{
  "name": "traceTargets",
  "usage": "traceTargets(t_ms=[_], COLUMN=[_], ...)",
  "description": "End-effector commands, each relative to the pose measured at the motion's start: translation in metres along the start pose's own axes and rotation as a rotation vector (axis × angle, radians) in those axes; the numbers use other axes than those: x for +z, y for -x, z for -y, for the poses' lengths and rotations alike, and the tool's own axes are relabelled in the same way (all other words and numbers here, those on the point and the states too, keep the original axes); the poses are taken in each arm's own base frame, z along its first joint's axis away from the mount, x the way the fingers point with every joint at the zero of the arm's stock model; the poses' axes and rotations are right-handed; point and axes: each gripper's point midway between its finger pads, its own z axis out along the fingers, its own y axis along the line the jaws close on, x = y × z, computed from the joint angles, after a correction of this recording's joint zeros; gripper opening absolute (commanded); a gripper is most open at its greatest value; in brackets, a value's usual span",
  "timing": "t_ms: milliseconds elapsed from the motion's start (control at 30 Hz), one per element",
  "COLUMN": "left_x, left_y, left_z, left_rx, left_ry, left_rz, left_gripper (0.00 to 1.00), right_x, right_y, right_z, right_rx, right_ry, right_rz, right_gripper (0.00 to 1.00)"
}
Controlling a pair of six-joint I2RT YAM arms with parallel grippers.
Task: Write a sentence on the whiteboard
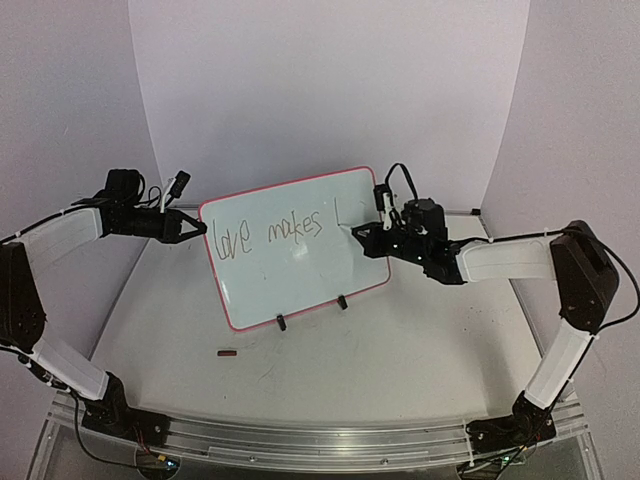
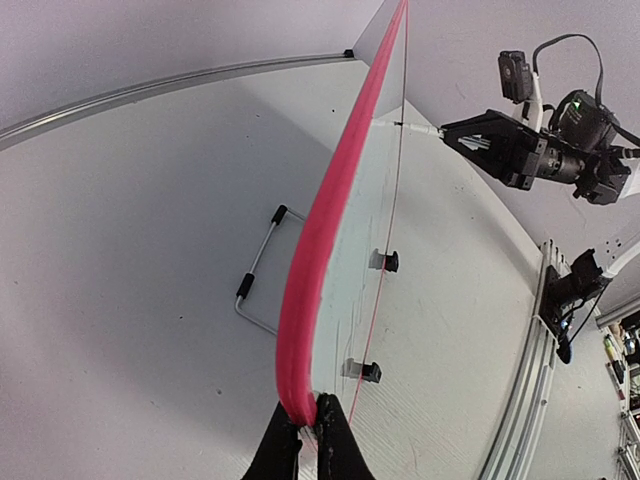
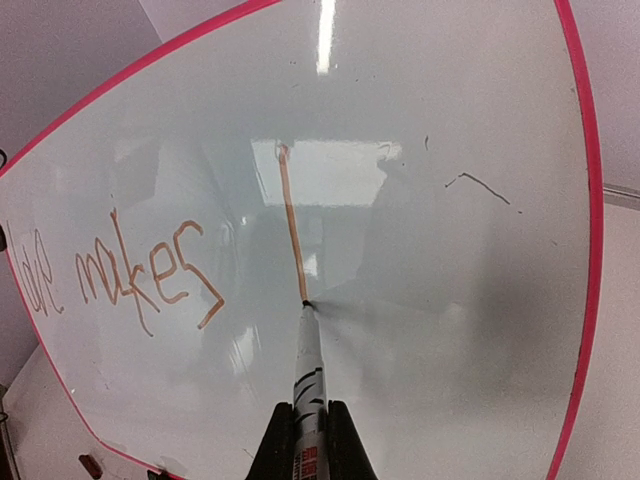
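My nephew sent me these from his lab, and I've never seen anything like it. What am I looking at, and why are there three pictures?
These are two robot arms bolted to a table. The wide picture comes from a fixed camera above and behind them. The other two come from small cameras on each wrist. A whiteboard with a red-pink frame stands on the table. The left pincer clamps its left edge, seemingly steadying it. The right pincer holds a marker with its tip on the board. So far the writing reads "love makes", plus one upright stroke. A small dark object lies on the table in front of the board; I can't tell what it is.
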Motion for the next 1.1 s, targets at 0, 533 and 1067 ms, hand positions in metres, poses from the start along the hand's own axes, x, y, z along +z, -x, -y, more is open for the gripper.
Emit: traceTargets(t_ms=[0, 533, 1067], left_x=[0.004, 0.003, 0.005], left_y=[0.000, 0.000, -0.001], left_z=[-0.005, -0.005, -0.006], left_rx=[0.056, 0.057, 0.053], left_ry=[0.034, 0.036, 0.034], left_rz=[-0.023, -0.023, -0.025], left_gripper=[0.00, 0.00, 0.00], right_x=[-0.011, -0.026, -0.005], right_y=[0.014, 0.060, 0.052], right_z=[0.008, -0.007, 0.000], right_rx=[0.005, -0.032, -0.022], right_ry=[-0.062, -0.043, -0.062], right_rz=[0.039, 0.140, 0.112], right_gripper=[0.00, 0.00, 0.00])
